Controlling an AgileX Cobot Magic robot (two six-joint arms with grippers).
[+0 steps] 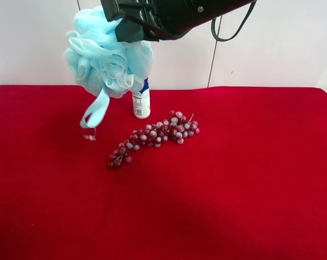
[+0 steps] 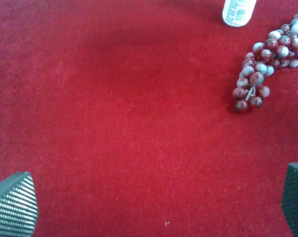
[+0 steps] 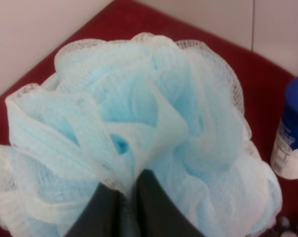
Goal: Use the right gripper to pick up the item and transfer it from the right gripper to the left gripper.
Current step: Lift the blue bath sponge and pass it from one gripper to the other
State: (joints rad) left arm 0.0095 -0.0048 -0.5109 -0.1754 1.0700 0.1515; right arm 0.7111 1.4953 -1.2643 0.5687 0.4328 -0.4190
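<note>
High view: the bath pouf (image 1: 106, 57) hangs clear of the red surface (image 1: 234, 189). Right wrist: my right end effector (image 3: 129, 190) is clamped on its mesh, so pickup looks done. Left wrist: my left end effector (image 2: 154, 197) gapes empty near the grape bunch (image 2: 267, 64); handover remains

We see the right gripper (image 3: 129, 191) held high on its black arm (image 1: 174, 13), jaws pinched nearly together on the bath pouf (image 3: 139, 108) and carrying it in the air, while the left gripper (image 2: 154, 200) points mostly sideways, its two ribbed fingertips (image 2: 13, 205) spread wide apart.
</note>
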